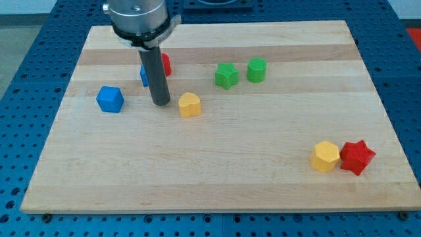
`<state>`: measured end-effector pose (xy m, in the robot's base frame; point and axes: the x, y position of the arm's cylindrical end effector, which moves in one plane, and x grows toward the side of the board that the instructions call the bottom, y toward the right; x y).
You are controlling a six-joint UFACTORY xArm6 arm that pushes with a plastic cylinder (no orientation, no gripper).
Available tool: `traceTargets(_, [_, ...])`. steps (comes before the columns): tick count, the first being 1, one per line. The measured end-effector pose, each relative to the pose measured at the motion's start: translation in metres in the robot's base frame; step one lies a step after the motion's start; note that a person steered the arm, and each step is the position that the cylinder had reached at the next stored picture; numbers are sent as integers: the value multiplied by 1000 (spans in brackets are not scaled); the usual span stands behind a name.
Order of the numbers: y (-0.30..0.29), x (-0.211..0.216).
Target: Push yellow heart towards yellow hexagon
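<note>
The yellow heart (189, 105) lies left of the board's middle. The yellow hexagon (325, 157) sits far off at the lower right, touching a red star (356, 157). My tip (160, 103) rests on the board just left of the yellow heart, a small gap apart from it. The rod rises from there to the arm's head at the view's top.
A blue cube (110, 99) lies left of my tip. A red block (166, 64) and a blue block (143, 75) sit partly hidden behind the rod. A green star (226, 76) and a green cylinder (256, 70) lie to the upper right. The wooden board (217, 191) ends at blue table edges.
</note>
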<state>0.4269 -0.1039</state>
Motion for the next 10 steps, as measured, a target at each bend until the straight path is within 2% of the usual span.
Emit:
traceTargets(4, [100, 12])
traceTargets(10, [230, 60])
